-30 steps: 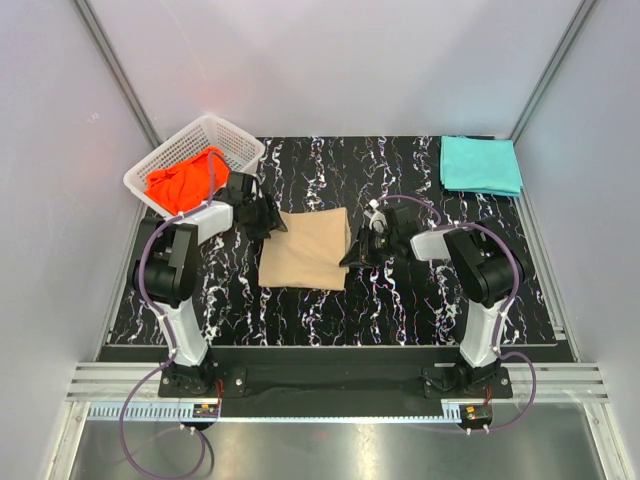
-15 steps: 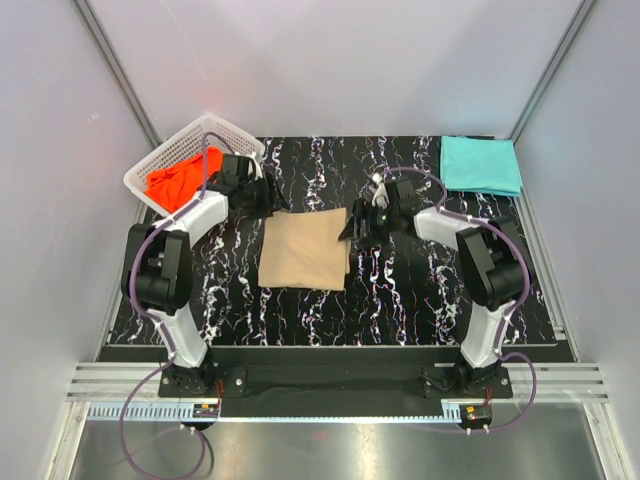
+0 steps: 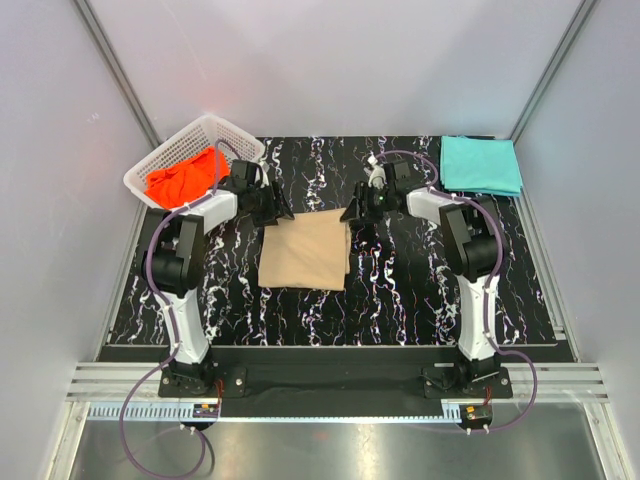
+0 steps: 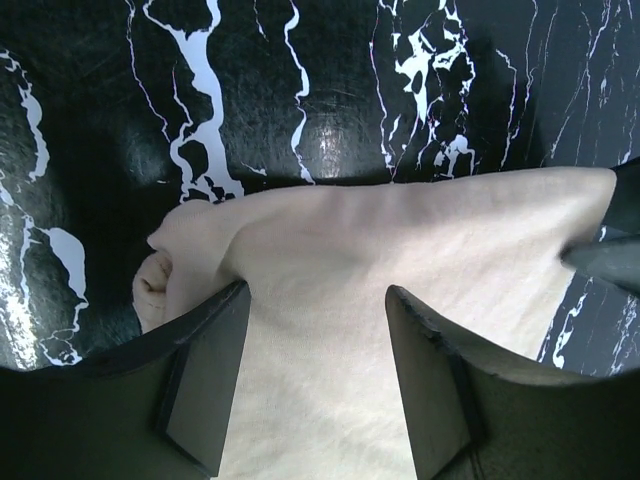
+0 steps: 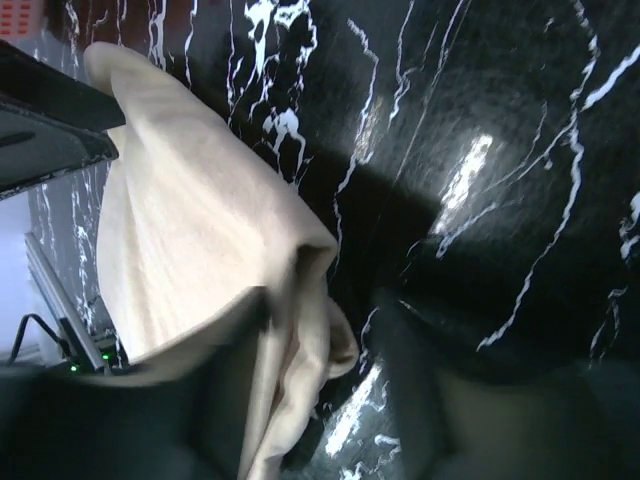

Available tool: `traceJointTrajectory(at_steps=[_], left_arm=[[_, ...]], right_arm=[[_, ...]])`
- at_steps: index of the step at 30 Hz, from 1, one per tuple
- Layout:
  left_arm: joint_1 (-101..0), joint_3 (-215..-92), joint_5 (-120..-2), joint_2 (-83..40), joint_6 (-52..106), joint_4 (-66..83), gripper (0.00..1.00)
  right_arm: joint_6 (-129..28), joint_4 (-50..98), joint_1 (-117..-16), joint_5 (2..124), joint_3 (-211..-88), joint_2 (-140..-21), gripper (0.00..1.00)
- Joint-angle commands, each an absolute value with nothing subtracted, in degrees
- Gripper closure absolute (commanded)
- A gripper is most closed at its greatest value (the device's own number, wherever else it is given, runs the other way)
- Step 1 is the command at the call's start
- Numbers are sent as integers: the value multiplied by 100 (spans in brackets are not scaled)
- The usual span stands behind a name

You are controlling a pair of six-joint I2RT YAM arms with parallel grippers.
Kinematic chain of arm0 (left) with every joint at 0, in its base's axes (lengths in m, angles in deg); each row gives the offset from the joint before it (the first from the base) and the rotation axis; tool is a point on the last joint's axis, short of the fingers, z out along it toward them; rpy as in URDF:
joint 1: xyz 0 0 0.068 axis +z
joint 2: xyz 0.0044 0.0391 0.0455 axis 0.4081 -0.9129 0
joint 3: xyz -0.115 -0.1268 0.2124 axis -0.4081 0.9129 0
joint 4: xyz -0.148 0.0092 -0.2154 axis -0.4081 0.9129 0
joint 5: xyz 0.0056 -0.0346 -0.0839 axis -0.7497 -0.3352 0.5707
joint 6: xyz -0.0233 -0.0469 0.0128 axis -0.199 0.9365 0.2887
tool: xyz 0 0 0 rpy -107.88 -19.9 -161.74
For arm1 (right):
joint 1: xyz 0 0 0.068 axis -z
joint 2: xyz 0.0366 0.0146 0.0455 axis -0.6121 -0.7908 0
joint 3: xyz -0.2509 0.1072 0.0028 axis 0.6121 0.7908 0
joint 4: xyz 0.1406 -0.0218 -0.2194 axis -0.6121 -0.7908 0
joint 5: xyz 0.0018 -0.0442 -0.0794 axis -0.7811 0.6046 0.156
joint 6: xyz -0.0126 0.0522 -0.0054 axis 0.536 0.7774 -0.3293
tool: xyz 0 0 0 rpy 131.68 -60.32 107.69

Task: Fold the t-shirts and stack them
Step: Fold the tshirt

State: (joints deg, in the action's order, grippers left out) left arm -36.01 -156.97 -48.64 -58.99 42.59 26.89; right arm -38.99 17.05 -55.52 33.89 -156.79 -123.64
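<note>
The tan t-shirt [image 3: 305, 252] lies folded mid-frame in the top view on the black marbled desk [image 3: 400, 290]. The left pincer [image 4: 318, 300] stands with its fingers apart over the shirt's upper left corner. The right pincer [image 5: 325, 315], blurred, is likewise spread at the upper right corner. The teal t-shirt [image 3: 481, 165] lies folded at upper right, and the orange-red t-shirt [image 3: 182, 178] fills the white basket [image 3: 215, 130] at upper left.

No legible text, label, brand, number or sign anywhere.
</note>
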Motion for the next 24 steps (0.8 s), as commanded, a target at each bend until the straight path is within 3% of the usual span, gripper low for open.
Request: traceJointTrajectory(at_steps=[1, 2, 3, 6, 11, 12, 13, 16, 17, 19, 21, 24], left_arm=[[-3560, -15960, -4972, -5857, 4117, 2475, 38], [-3560, -15942, -5017, -5848, 4125, 2466, 38], [-3560, -15916, -5095, -5839, 4117, 2484, 38], [-3551, -15951, -5465, -5848, 4081, 2659, 38], [-3551, -15942, -5720, -5865, 4116, 2686, 38], [-3543, -15986, -5711, -5883, 4108, 2729, 37], [-3543, -16012, -5633, -5883, 4116, 2756, 37], [-3543, -16144, -5518, -5769, 4134, 2861, 37], [-3543, -16196, -5474, -5717, 4134, 2914, 37], [-3551, -16328, -5439, -5515, 4134, 3116, 37], [-3551, -16425, -5447, -5243, 4099, 3405, 37], [-3551, -16268, -5509, -4769, 4064, 3704, 37]], right_arm=[[-3696, 2320, -5357, 2905, -15838, -12665, 53], [-3591, 2426, -5313, 2809, -15760, -12718, 63], [-3337, 2906, -5278, 2773, -15681, -12780, 81], [-2870, 3593, -5172, 2711, -15338, -12833, 99], [-2580, 4000, -5163, 2580, -15135, -13000, 100], [-2544, 4044, -5163, 2536, -15144, -13035, 98], [-2492, 4070, -5163, 2500, -15144, -13035, 88], [-2412, 3974, -5119, 2395, -15170, -12869, 74], [-2421, 3904, -5093, 2403, -15205, -12798, 59], [-2456, 3466, -4996, 2360, -15311, -12544, 54], [-2640, 2757, -4917, 2473, -15407, -12185, 38], [-2947, 1720, -4847, 2746, -15408, -11658, 34]])
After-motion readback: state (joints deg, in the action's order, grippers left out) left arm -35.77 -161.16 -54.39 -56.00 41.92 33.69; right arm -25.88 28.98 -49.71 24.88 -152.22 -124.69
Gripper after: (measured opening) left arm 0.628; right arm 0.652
